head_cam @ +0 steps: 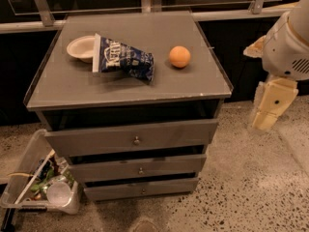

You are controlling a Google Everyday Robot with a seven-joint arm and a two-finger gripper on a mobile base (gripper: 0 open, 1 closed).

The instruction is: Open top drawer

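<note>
The top drawer (133,137) is the tallest grey front of three in a grey cabinet, with a small round metal knob (136,140) at its centre. A dark gap shows above its front panel. My gripper (268,111) hangs at the right of the view, cream coloured, below the white arm (288,45). It is beside the cabinet's right side, higher than the top drawer and well apart from the knob. It holds nothing that I can see.
On the cabinet top (72,88) lie a white paper bowl (80,47), a blue chip bag (123,59) and an orange (179,56). Two slimmer drawers (140,168) sit below. A clear bin of trash (43,187) stands on the floor at the left. A rail (29,27) runs behind.
</note>
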